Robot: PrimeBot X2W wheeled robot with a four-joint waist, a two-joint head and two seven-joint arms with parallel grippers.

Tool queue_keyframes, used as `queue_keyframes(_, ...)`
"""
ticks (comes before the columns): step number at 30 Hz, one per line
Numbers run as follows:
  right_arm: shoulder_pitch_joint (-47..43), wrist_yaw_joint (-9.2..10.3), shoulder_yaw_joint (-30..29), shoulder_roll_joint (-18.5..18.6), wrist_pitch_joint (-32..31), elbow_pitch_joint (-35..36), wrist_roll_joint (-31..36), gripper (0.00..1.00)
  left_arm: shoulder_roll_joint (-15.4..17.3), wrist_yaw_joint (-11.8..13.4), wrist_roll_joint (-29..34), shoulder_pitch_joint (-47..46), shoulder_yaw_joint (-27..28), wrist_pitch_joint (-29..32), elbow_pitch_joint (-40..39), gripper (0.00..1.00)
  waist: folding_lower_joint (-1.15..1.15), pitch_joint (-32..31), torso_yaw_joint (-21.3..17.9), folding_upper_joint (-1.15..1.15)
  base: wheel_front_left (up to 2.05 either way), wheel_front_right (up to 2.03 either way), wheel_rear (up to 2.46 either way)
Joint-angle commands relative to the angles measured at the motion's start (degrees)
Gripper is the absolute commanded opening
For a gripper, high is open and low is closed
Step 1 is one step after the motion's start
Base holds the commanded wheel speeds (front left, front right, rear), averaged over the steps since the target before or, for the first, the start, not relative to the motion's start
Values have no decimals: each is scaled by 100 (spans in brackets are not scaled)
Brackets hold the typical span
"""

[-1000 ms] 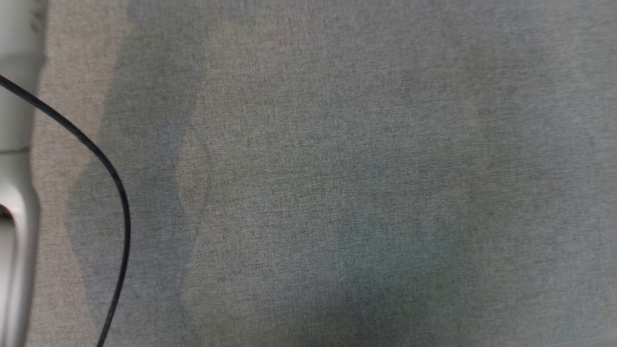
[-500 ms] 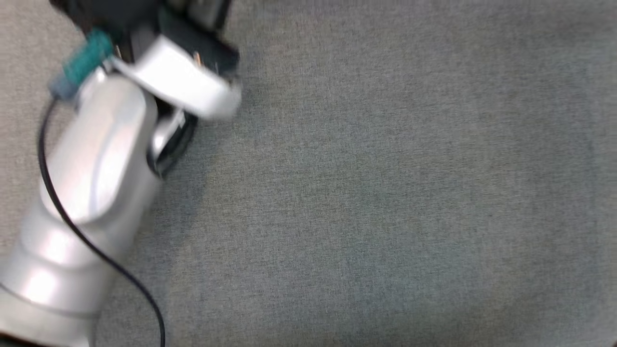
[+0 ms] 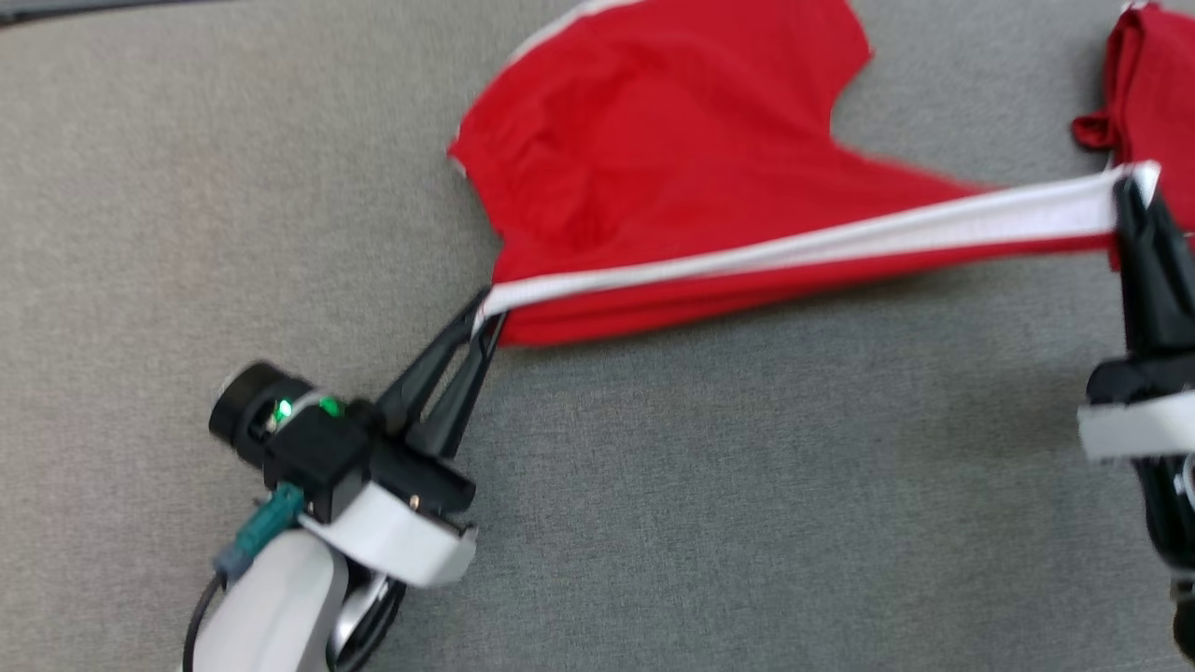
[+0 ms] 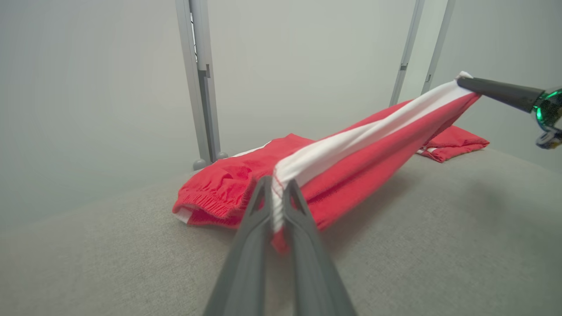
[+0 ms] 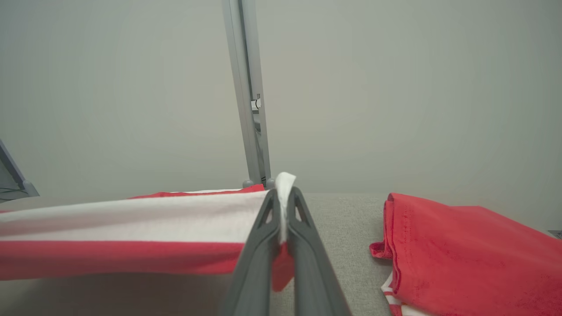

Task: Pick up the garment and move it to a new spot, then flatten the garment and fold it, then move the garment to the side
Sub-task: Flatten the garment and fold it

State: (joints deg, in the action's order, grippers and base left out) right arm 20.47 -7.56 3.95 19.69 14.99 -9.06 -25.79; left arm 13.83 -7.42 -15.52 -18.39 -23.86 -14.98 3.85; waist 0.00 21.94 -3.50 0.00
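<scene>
**Red garment drawn taut between two tools**

The left tool (image 3: 485, 313) and the right tool (image 3: 1134, 187) are each clamped on one end of the white band that edges a red garment (image 3: 672, 140). Between them the band is pulled into a straight line lifted off the grey, cloth-covered worktop (image 3: 747, 485). The left tool pinches its end of the band near the middle of the worktop. The right tool pinches the other end close to the right edge. The rest of the garment sags from the band and lies bunched toward the far edge, its gathered elastic waist crumpled on the cloth. A second red piece (image 3: 1153, 84), folded and also trimmed in white, rests by the far right corner just beyond the right tool. It does not touch the stretched garment. Grey metal posts (image 4: 199, 79) rise behind the far edge against a pale wall.
</scene>
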Motion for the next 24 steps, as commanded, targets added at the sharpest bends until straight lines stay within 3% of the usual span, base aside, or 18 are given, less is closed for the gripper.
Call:
queue_keyframes(1,-262,15,-102,33,28,66,-14,0,48,33,107,233,104,-25,-65,0,0,-480,4,0,0,0,0)
queue_keyframes(7,-1033,23,-201,-74,28,304,26,0,8,179,225,1046,365,-25,-285,0,0,-920,9,0,0,0,0)
queue_keyframes(16,-1718,24,-266,-137,28,567,129,0,-36,117,319,1851,354,-26,-500,0,0,-1176,95,0,0,0,0)
queue_keyframes(24,-874,22,17,24,-20,-482,476,0,-194,24,1,1349,-126,153,-56,0,0,-976,233,0,0,0,0)
